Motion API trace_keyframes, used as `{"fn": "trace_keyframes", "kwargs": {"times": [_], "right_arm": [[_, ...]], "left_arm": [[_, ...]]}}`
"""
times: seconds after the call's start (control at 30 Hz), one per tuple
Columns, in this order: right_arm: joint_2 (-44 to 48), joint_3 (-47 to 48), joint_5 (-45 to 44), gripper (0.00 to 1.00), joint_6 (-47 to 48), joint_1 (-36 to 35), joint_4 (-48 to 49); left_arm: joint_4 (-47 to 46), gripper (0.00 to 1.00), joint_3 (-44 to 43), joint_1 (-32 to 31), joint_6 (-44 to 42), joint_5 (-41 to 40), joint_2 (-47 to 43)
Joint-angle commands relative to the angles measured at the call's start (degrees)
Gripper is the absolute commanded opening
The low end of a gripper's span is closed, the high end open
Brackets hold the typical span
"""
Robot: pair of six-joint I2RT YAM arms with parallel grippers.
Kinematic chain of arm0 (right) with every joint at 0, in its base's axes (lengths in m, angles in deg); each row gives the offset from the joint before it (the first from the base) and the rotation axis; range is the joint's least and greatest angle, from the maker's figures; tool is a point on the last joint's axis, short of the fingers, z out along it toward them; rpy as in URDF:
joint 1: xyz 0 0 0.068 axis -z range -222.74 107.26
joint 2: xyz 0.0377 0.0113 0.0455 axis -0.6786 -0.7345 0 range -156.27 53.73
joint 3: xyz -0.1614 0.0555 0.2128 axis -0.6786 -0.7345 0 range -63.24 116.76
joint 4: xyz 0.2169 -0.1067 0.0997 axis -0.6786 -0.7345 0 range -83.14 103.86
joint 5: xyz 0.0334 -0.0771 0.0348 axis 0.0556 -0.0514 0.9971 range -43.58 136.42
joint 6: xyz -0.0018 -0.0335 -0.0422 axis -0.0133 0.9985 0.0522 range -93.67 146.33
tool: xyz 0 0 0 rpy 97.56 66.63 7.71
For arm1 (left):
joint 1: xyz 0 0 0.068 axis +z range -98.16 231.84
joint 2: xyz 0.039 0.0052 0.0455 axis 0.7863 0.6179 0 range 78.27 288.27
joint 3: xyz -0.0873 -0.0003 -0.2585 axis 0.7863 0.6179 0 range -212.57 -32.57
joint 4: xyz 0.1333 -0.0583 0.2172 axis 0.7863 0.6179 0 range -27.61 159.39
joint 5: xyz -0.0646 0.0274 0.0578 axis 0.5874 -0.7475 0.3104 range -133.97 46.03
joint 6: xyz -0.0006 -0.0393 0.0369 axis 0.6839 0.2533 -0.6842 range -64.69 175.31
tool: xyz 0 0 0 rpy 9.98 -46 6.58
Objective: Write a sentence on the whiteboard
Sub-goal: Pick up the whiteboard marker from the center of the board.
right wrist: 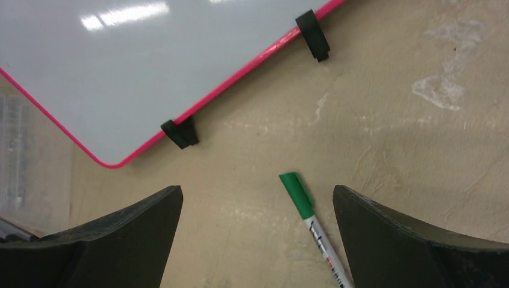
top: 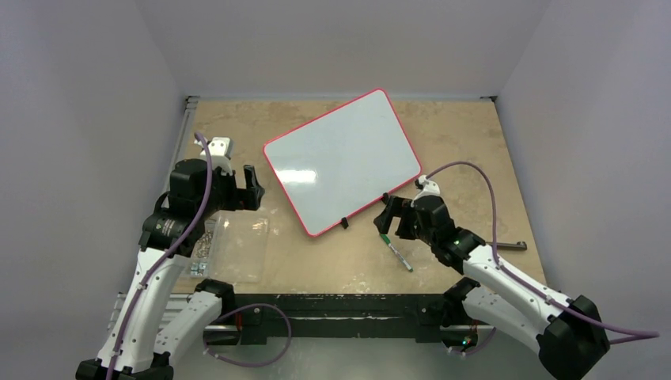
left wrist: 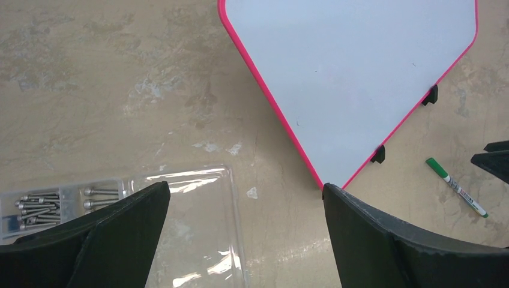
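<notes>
Presently, the large glossy white whiteboard with the thin red-pink rim (top: 342, 162) lies flat and skewed at mid-table, one corner pointing toward the arms. Its face is blank, with no sentence on it yet. Two small black clips (right wrist: 180, 133) grip its near-right edge. Just off that edge, on the bare table, lies the slim white marker with the green cap (top: 395, 251), cap end toward the board and apart from it.

Step in hand, by my reading: fetching the pen; writing not begun. Right gripper (top: 388, 216) hovers over the marker's cap end, fingers spread wide and empty; in the wrist view the cap sits between them. Left gripper (top: 252, 188) likewise splayed, holding nothing, near the board's left edge.

Next move likely calls for lowering the right fingers astride the barrel, closing squarely and lifting. The cap must come off before any stroke, probably a job for the left arm. A thin round pen may roll or twist on pinching.

Surface: tan mottled stone-look tabletop (top: 475, 142) with scuffed pale patches. Clear plastic tray (top: 229, 245) holding steel bolts (left wrist: 42, 201) sits near the left arm. Room: plain white walls (top: 79, 79) on three sides.
</notes>
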Motion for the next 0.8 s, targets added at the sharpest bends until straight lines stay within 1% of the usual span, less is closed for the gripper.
{"fn": "trace_keyframes", "kwargs": {"times": [0.0, 0.07, 0.3, 0.43, 0.63, 0.77], "right_arm": [[0.4, 0.9, -0.6, 0.99, -4.7, -0.8, -7.5], [-2.0, 1.4, -2.0, 0.99, -5.6, -1.3, -10.4], [-8.9, -0.4, -3.0, 0.99, -7.6, -4.1, -10.1], [-10.9, 0.2, -3.8, 0.93, -7.3, -4.7, -9.9], [-18.1, 1.7, -5.4, 0.76, -6.8, -6.4, -9.0], [-23.6, 3.5, -6.4, 0.5, -5.8, -7.9, -9.1]], "left_arm": [[-1.5, 1.0, -1.0, -0.1, -0.8, 1.0, -0.3], [-1.5, 1.0, -1.0, -0.1, -0.8, 1.0, -0.3], [-1.3, 1.0, -1.1, -0.1, -0.8, 0.3, -0.7], [-1.3, 1.0, -1.1, -0.1, -0.8, 0.3, -0.7], [-1.1, 1.0, -1.1, -0.1, -0.7, 0.0, -1.2], [-1.1, 1.0, -1.1, -0.1, -0.8, -0.3, -1.8]]}}
